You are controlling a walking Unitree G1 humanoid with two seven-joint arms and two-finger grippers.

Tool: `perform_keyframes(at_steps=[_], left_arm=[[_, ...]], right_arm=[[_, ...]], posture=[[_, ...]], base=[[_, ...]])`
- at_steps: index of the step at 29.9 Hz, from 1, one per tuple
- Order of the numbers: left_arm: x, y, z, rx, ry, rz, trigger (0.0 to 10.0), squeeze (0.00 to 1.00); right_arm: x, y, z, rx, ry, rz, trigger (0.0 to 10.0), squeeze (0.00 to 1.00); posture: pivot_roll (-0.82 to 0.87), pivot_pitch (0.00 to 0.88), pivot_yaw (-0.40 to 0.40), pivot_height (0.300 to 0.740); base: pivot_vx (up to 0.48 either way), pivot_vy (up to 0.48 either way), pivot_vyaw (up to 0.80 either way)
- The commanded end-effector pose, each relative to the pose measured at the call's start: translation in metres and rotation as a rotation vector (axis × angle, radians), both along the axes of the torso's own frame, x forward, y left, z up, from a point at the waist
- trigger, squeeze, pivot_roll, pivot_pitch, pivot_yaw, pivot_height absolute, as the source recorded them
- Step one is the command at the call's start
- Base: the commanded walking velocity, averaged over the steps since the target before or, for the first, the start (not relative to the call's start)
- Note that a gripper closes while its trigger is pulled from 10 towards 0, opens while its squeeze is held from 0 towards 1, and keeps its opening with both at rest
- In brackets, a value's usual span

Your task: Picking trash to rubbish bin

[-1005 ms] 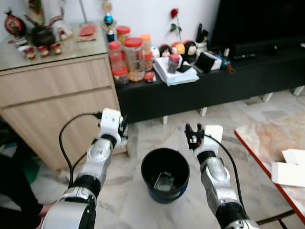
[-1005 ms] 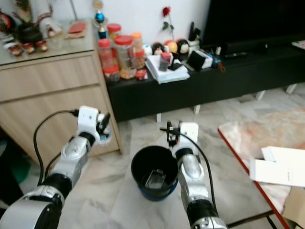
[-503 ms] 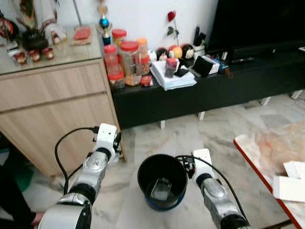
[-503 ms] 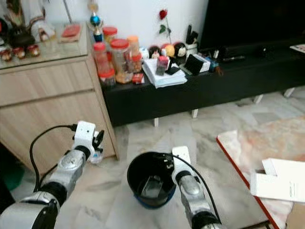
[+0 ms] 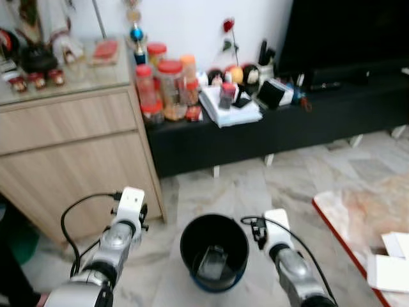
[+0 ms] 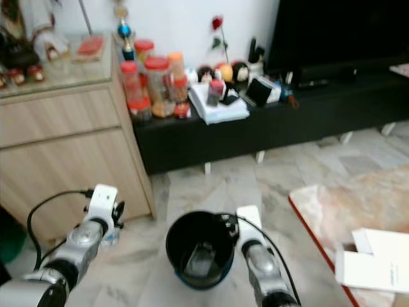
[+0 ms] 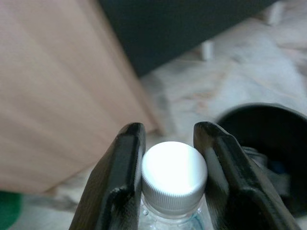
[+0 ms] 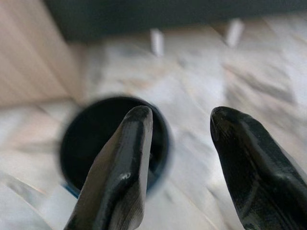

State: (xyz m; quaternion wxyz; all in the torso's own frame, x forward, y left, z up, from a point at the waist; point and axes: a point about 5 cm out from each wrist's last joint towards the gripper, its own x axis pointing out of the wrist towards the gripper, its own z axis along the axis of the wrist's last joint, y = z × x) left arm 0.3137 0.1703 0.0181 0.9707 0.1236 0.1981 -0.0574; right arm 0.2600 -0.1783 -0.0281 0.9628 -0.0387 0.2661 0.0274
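A black rubbish bin (image 5: 186,238) with a blue base stands on the marble floor, with a clear piece of trash (image 5: 211,262) lying inside. My left gripper (image 7: 169,132) is shut on the neck of a clear plastic bottle with a white cap (image 7: 174,173). It hangs low to the left of the bin, near the cabinet corner (image 5: 131,208). My right gripper (image 8: 182,139) is open with nothing between its fingers. It sits just beside the bin's right rim (image 5: 258,229), pointing toward the bin (image 8: 86,143).
A light wooden cabinet (image 5: 70,147) stands at the left. A black low bench (image 5: 300,118) along the wall carries jars, books and small items. A red-edged marble table (image 5: 358,204) with white boxes (image 5: 388,274) juts in at the right.
Both arms have dropped lower. The right gripper came down from above the bin to beside its right rim, and the left one sank with the bottle. The camera shifted slightly.
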Motion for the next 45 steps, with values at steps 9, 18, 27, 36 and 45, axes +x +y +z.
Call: perform_keyframes(at_steps=[9, 18, 27, 36, 45], left_arm=[[-0.012, 0.008, -0.013, 0.035, 0.055, 0.010, 10.0, 0.00], [-0.011, 0.004, -0.012, 0.034, 0.052, -0.003, 10.0, 0.00], [-0.010, 0.003, -0.011, 0.033, 0.046, -0.004, 10.0, 0.00], [-0.010, 0.002, -0.011, 0.030, 0.043, -0.007, 10.0, 0.00], [-0.010, 0.001, -0.011, 0.029, 0.043, -0.007, 10.0, 0.00]], right_arm=[[0.002, 0.011, 0.001, 0.030, -0.016, 0.050, 10.0, 0.00], [0.004, 0.026, 0.004, 0.052, -0.031, 0.164, 10.0, 0.00], [0.007, 0.032, 0.008, 0.046, -0.063, 0.232, 10.0, 0.00], [0.007, 0.036, 0.010, 0.049, -0.092, 0.248, 10.0, 0.00], [0.007, 0.037, 0.010, 0.052, -0.095, 0.263, 10.0, 0.00]], posture=[[0.15, 0.011, 0.012, 0.740], [0.15, 0.011, 0.014, 0.740], [0.15, 0.011, 0.013, 0.740], [0.15, 0.013, 0.012, 0.740], [0.15, 0.014, 0.010, 0.740]], base=[[0.313, 0.000, 0.00], [0.312, 0.000, 0.00], [0.311, 0.000, 0.00], [0.311, 0.000, 0.21], [0.311, 0.000, 0.00]])
